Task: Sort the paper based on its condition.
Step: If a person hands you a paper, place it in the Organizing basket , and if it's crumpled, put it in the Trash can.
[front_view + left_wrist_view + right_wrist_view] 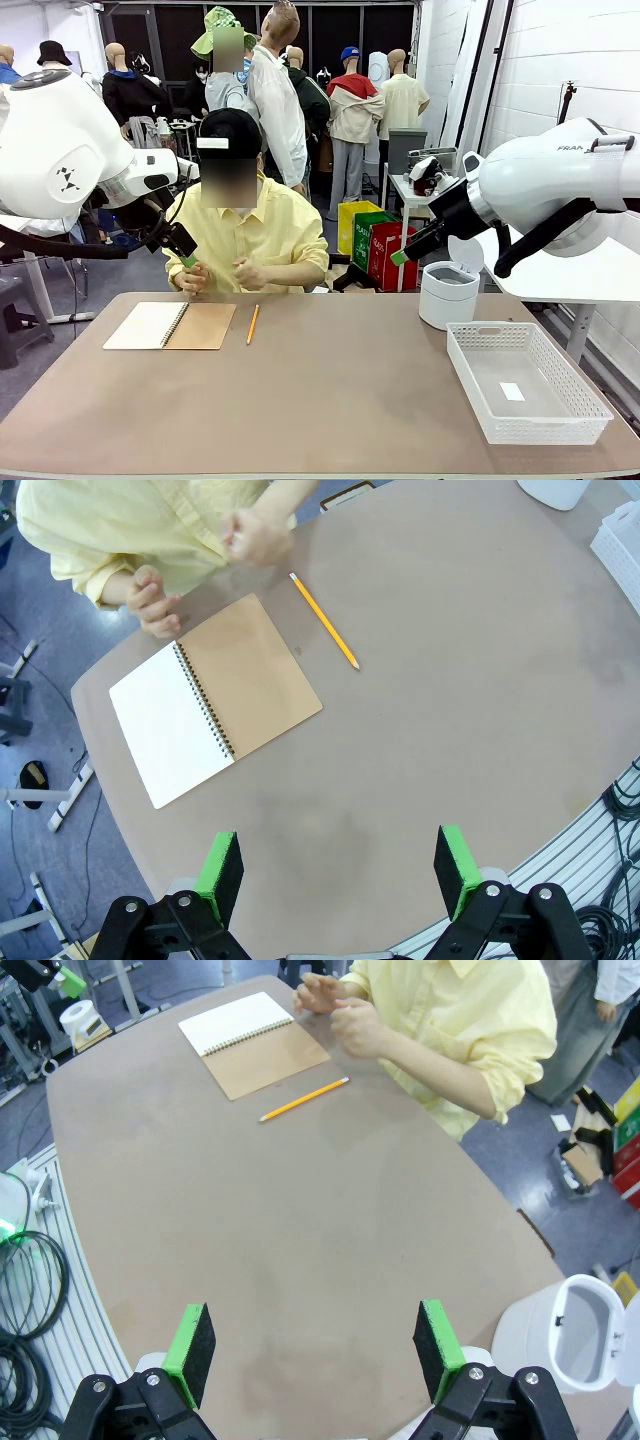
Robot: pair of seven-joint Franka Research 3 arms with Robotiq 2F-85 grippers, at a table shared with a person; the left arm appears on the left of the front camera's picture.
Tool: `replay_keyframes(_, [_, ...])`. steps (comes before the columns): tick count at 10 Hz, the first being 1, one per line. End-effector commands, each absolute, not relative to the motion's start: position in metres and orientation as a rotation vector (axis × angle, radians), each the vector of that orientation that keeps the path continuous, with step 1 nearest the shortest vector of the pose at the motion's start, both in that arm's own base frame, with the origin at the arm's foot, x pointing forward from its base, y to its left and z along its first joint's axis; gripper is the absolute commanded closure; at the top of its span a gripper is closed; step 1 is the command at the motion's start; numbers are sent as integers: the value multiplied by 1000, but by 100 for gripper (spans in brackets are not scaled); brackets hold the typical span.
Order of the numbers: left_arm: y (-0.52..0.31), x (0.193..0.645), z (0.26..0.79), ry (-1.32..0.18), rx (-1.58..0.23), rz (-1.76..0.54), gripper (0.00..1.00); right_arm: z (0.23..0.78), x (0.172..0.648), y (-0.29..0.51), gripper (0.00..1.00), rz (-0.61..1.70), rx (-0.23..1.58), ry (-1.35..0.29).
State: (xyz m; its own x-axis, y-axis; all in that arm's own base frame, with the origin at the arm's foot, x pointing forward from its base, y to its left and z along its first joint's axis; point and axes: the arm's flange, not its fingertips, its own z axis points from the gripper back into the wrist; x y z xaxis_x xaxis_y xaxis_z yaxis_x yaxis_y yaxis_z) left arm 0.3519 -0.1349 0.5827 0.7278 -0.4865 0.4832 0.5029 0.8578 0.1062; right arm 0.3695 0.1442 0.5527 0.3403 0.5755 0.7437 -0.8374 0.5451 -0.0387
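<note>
No loose paper is on the table outside the basket. A brown-covered spiral notebook [170, 325] [215, 700] [255, 1040] lies open at the table's far left, showing a bound white page. The person's hands [245, 272] [255, 535] [355, 1025] are held apart just behind it, above the table's edge. My left gripper [185, 255] [340, 875] hangs open high over the left side, nothing between its green pads. My right gripper [408, 252] [315, 1350] hangs open high on the right, also with nothing in it.
A yellow pencil [253, 324] [324, 635] [303, 1099] lies right of the notebook. A white mesh basket [545, 428] [620, 540] stands at the right front with a small white slip [512, 391] inside. A white lidded bin [448, 292] [575, 1330] stands behind it.
</note>
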Motion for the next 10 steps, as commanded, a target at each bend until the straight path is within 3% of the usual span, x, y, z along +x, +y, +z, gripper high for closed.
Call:
replay_keyframes(1, [-135, 352, 583, -529, -36, -547, 0, 551, 371, 145, 0, 946, 407, -785])
replay_keyframes(10, [-135, 352, 583, -529, -36, -547, 0, 551, 371, 145, 0, 946, 407, -785])
